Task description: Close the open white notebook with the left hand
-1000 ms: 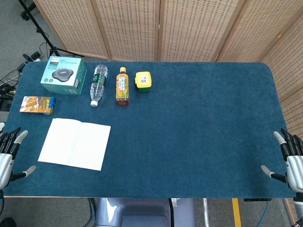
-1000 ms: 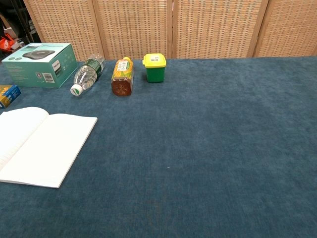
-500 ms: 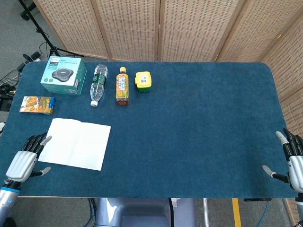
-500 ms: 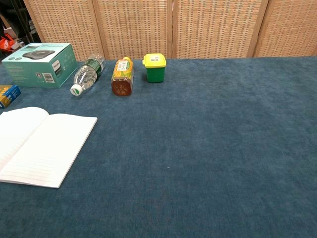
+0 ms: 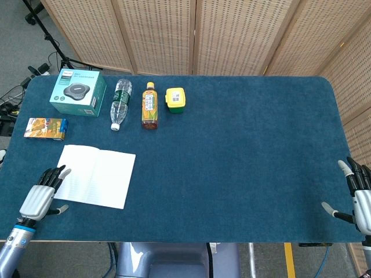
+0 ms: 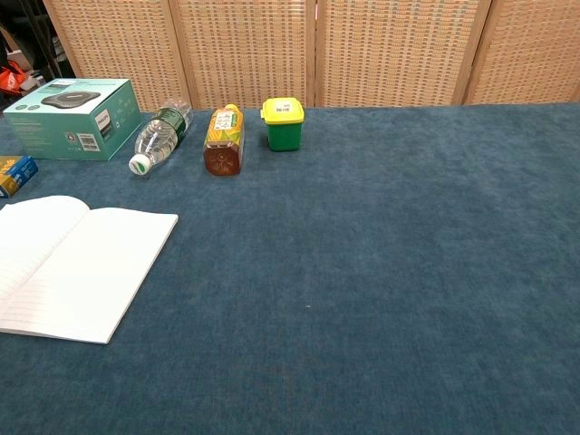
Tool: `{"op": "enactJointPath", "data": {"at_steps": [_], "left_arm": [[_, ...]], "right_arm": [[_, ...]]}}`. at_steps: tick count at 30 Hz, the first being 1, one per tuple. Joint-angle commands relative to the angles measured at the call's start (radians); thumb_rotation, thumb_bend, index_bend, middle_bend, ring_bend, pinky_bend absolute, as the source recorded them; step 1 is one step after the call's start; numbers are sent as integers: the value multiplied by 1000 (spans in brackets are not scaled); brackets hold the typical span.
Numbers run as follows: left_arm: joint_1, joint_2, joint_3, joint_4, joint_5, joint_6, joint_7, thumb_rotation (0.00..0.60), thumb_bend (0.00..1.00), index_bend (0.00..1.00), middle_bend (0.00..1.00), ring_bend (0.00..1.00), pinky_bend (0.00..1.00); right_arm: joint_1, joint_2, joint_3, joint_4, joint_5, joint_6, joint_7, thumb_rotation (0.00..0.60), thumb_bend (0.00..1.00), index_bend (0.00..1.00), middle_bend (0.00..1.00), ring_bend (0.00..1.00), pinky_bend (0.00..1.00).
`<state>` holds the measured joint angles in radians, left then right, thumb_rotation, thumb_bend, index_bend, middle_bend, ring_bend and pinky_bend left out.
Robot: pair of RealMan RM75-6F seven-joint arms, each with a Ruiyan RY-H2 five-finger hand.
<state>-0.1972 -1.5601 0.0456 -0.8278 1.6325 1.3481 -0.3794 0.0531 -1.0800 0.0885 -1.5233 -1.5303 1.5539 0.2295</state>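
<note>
The notebook (image 5: 93,176) just beyond the left hand's fingers (image 5: 53,174) was white, with faint ruled lines on its pages. That left hand (image 5: 39,197) had a silver-grey back and black fingers with pale tips; the right hand (image 5: 358,200) matched it. The table (image 5: 243,156) wore a deep blue felt cover. Further out from the left fingers lay an orange-and-blue carton (image 5: 46,128), a teal box (image 5: 77,92) printed with a grey disc, a clear bottle (image 5: 119,103) with a green label, an amber bottle (image 5: 149,105) with a yellow label, and a green tub (image 6: 284,125) with a yellow lid. Tan woven screens (image 5: 191,35) stood behind.
</note>
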Motion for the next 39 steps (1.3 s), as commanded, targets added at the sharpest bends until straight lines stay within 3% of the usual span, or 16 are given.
{"op": "enactJointPath", "data": {"at_steps": [1,16,22,33,39], "left_arm": [[-5,-17,-5,24,-11,-4,0,600,141,0,0,0,0],[-24,-51,-8,77,-41,-51,1,600,168,0,0,0,0],[-24,-58,-9,94,-48,-51,1,600,275,0,0,0,0],[-21,-56,-11,103,-70,-68,20,600,331,0,0,0,0],[-25,-56,-12,103,-74,-71,24,600,432,0,0,0,0]], "right_arm": [[-1,0,1,1,2,0,2,600,0,0,0,0,0],[-1,3,2,2,4,-1,11,600,0,0,0,0,0],[-1,5,3,4,6,-1,19,600,0,0,0,0,0],[-3,8,4,5,6,1,27,600,0,0,0,0,0],[-3,10,5,7,8,0,34,600,0,0,0,0,0]]}}
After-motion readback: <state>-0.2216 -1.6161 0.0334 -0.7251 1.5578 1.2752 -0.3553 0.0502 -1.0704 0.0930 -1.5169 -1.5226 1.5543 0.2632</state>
